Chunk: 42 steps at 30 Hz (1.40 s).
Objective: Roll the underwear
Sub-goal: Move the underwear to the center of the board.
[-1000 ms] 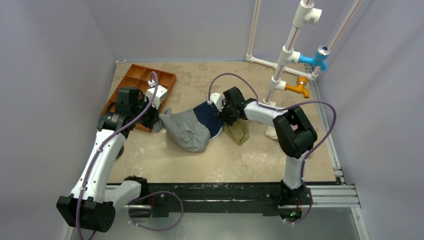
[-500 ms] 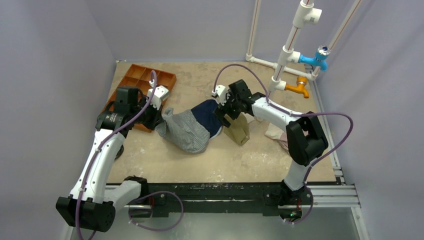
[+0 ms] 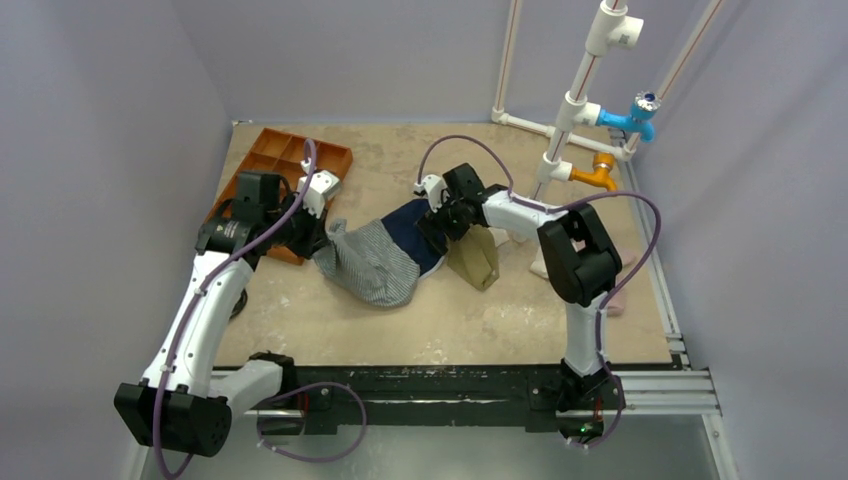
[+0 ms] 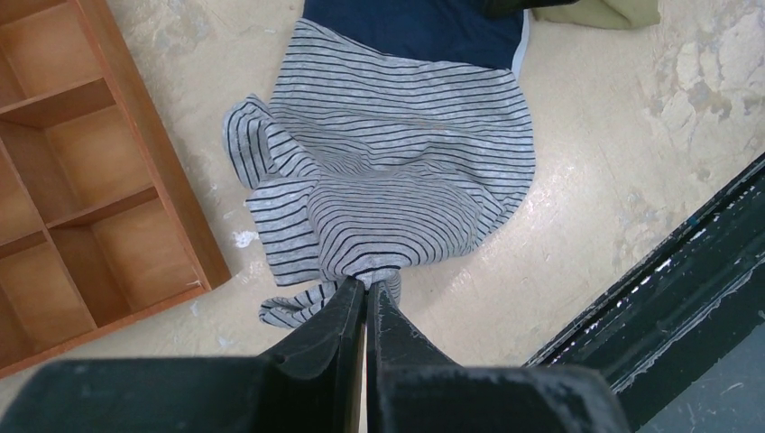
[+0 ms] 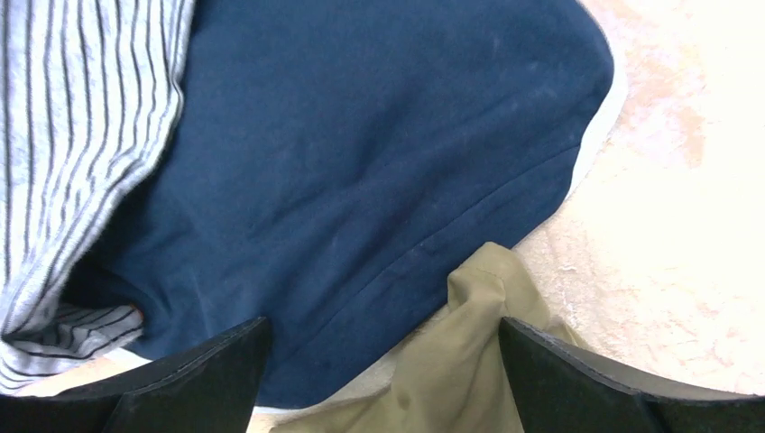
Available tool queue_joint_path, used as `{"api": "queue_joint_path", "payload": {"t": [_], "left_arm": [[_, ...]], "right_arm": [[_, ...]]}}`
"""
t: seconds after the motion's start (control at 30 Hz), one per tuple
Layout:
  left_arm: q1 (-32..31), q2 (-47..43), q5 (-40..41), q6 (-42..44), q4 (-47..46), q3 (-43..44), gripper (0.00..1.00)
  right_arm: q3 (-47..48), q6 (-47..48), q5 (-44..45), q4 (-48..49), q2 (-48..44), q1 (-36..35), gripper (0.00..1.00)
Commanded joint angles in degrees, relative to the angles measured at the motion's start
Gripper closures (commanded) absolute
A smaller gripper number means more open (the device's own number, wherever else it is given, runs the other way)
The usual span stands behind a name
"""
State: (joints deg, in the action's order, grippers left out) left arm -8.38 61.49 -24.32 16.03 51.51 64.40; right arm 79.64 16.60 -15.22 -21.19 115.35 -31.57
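The underwear, grey with fine dark stripes, lies crumpled on the table left of centre. My left gripper is shut on a bunched corner of the underwear at its left end, the cloth pinched at the left gripper's tips. The underwear's far end overlaps a plain navy garment. My right gripper hovers open just above that navy garment and an olive-tan garment. The right gripper has nothing between its fingers. A striped edge of the underwear shows at the left of the right wrist view.
A wooden compartment tray sits at the back left, close beside the left gripper. The olive-tan garment lies right of the navy one. A white pipe frame with blue and orange taps stands at the back right. A pale cloth lies partly under the right arm.
The right gripper's jaws have spread wide and its arm has swung, the elbow moving back left. The left gripper keeps its hold on the underwear, nearly still.
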Motion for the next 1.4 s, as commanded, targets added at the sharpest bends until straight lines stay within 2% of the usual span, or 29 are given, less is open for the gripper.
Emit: {"api": "queue_joint_path", "payload": {"t": [0.0,0.07,0.17,0.33,0.37,0.43,0.6,0.97,1.2,1.37], "left_arm": [[0.1,0.1,-1.0,-0.5,-2.0,1.4,1.0],[0.1,0.0,-0.8,-0.5,-2.0,1.5,1.0],[0.1,0.0,-0.4,-0.3,-2.1,1.5,1.0],[0.1,0.0,0.7,-0.2,-2.4,1.2,1.0],[0.1,-0.1,0.9,-0.2,-2.5,1.1,1.0],[0.1,-0.1,1.5,-0.1,-2.8,0.8,1.0],[0.2,-1.4,3.1,-0.1,-2.9,0.9,1.0],[0.2,-8.6,-4.2,-1.1,-3.4,6.7,1.0],[0.2,-6.2,-8.3,-1.6,-4.1,6.7,1.0],[0.2,-4.6,-9.4,-1.9,-5.7,5.4,1.0]], "right_arm": [[-2.9,-1.2,3.5,0.7,0.1,-0.8,0.02],[-4.6,-1.0,5.8,1.7,0.2,-1.1,0.08],[-5.1,-0.7,10.1,2.0,1.0,-1.2,0.33],[-3.4,-0.5,14.2,2.2,1.7,-1.2,0.65],[-2.5,-0.5,15.0,2.0,2.0,-1.2,0.75],[-1.1,-0.3,18.4,1.9,2.7,-1.1,1.0],[3.1,1.6,24.8,1.4,4.4,-0.3,1.0],[18.1,4.7,36.1,-0.6,7.6,7.0,1.0],[27.4,7.6,44.6,0.5,13.3,9.1,1.0],[29.3,10.4,49.5,3.4,15.7,10.1,1.0]]}}
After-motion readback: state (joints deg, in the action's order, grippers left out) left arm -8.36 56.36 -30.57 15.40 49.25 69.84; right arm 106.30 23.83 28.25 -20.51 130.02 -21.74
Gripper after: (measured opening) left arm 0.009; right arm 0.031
